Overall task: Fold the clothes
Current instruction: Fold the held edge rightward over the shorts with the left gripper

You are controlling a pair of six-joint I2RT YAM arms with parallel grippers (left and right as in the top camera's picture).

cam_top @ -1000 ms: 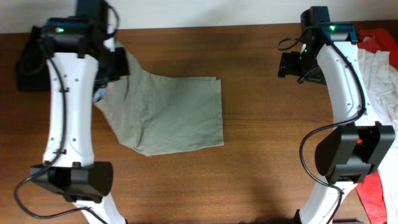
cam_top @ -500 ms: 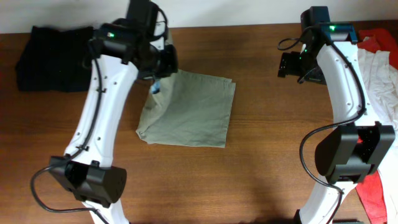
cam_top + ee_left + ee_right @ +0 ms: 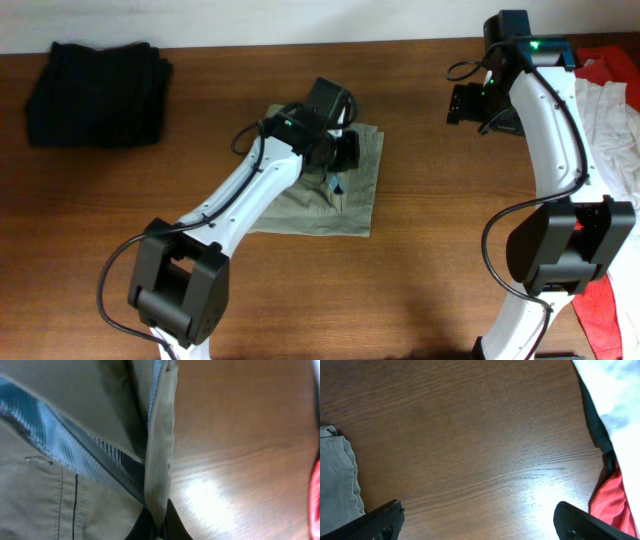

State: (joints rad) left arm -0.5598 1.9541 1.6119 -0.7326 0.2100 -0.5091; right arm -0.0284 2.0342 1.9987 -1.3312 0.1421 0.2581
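The khaki-beige shorts lie folded near the middle of the table. My left gripper is over them, shut on a fold of the waistband edge; the left wrist view shows the cloth pinched between the fingertips, with blue-striped lining beside it. My right gripper is open and empty above bare wood at the back right, its fingers wide apart. A corner of the shorts shows at the left of the right wrist view.
A black garment lies folded at the back left. A white garment and a red garment lie at the right edge; both show in the right wrist view, white and red.
My left gripper has carried the shorts' edge from the back left to the right across the garment, folding it narrower. The right arm has not moved.
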